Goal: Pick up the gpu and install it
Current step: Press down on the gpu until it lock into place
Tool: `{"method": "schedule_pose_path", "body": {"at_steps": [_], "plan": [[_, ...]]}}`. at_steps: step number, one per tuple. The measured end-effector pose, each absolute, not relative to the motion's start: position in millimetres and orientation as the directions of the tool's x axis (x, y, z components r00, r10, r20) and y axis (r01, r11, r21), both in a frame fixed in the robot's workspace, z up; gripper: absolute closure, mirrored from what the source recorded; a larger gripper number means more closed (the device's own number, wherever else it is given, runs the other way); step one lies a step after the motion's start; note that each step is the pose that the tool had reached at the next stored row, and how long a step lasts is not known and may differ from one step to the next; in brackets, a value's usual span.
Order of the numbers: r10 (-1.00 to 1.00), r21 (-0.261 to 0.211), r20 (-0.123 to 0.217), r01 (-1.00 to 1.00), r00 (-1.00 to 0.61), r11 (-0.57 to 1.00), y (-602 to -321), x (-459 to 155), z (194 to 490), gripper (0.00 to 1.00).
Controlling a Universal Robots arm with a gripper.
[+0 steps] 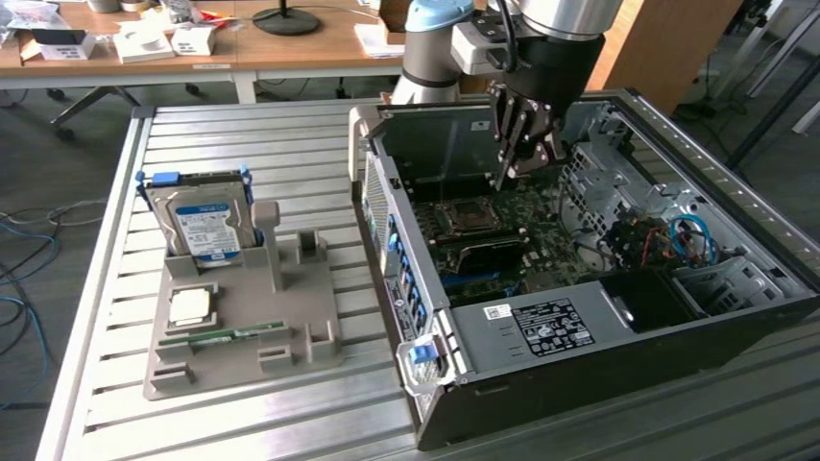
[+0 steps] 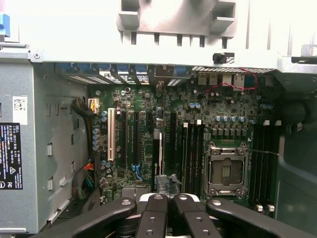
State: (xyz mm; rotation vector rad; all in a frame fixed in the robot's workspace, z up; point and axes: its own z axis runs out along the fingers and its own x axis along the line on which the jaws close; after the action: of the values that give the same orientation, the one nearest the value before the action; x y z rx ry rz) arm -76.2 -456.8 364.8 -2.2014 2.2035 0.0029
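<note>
The gpu (image 2: 157,158) shows edge-on as a thin green and white strip. It stands upright among the black expansion slots of the motherboard (image 2: 198,114), inside the open computer case (image 1: 577,327). My gripper (image 2: 168,198) is right over its near end, with the black fingers (image 2: 154,213) pressed together. I cannot tell whether they touch the card. In the exterior view the gripper (image 1: 519,171) reaches down into the case at the back, above the motherboard (image 1: 513,216).
On the slatted table, at the exterior view's left, a grey holder (image 1: 307,336) carries a silver hard drive (image 1: 205,226), a processor (image 1: 190,305) and a memory stick (image 1: 237,334). The case walls surround the gripper. A processor socket (image 2: 225,168) and cables (image 1: 686,240) lie near.
</note>
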Motion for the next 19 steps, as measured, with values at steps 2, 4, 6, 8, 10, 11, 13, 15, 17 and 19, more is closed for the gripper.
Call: {"method": "schedule_pose_path", "body": {"at_steps": [2,4,6,8,10,11,13,15,17,19], "plan": [[-1.000,-0.018,-0.020,-1.000,-0.001,0.001,-456.8,-76.2,364.8,0.89],[-1.000,-0.018,-0.020,-1.000,-0.001,0.001,-456.8,-76.2,364.2,0.89],[-1.000,-0.018,-0.020,-1.000,-0.001,0.001,-456.8,-76.2,362.9,0.89],[-1.000,-0.018,-0.020,-1.000,-0.001,0.001,-456.8,-76.2,360.3,0.89],[-1.000,-0.018,-0.019,-1.000,-0.001,0.001,-456.8,-76.2,356.7,0.89],[-1.000,-0.018,-0.018,-1.000,-0.001,0.001,-456.8,-76.2,354.9,0.89],[-1.000,-0.018,-0.016,-1.000,-0.001,0.001,-456.8,-76.2,351.3,0.89],[-1.000,-0.018,-0.014,-1.000,-0.001,0.001,-456.8,-76.2,347.7,0.89],[-1.000,-0.018,-0.013,-1.000,-0.001,0.001,-456.8,-76.2,344.0,0.89],[-1.000,-0.018,-0.012,-1.000,-0.001,0.001,-456.8,-76.2,340.4,0.89]]}}
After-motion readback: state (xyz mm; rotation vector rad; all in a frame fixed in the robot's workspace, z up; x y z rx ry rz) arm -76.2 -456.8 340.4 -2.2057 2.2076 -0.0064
